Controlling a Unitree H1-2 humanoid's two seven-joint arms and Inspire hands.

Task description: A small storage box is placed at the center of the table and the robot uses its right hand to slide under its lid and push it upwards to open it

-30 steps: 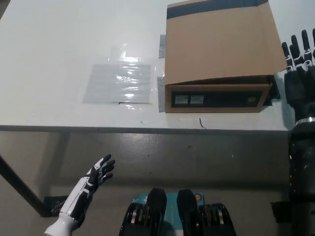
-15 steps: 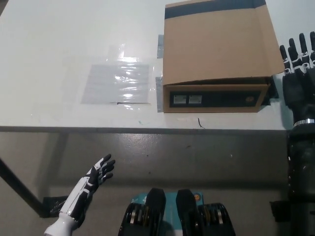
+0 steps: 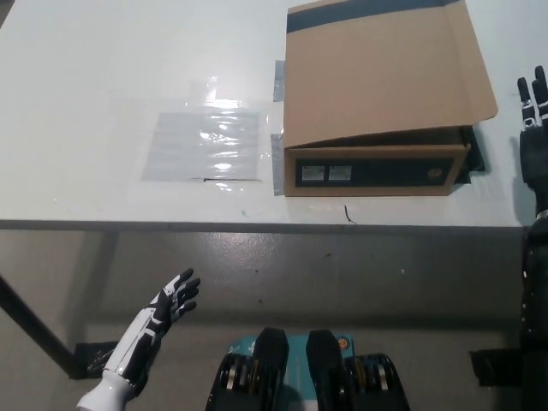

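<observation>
The right robot hand point(image 3: 533, 107) is hovering at the far right edge of the view, fingers held upright and apart, gripping nothing, and standing clear of the storage box point(image 3: 377, 171) with a gap of bare worktop point(image 3: 103, 86) between them. The left robot hand point(image 3: 169, 301) is hanging low at the lower left, below the worktop's front edge, fingers spread and empty.

The box is sitting toward the right of the worktop, near its front edge, its dark front panel facing the robot. Its cardboard lid point(image 3: 381, 73) is lying closed over the top, with the front lip overhanging the body a little and lifting slightly at the right corner.

Judging by the material, the lid is looking light and fairly stiff but bendable, hinged along the far side, so it is likely to swing up with little force. The whole box may be light enough to skid backwards when pushed. The best place to get under seems to be that raised front-right lip, with fingertips sliding beneath and pressing upward rather than inward.

A clear plastic sheet point(image 3: 204, 144) is lying flat to the box's left.
</observation>
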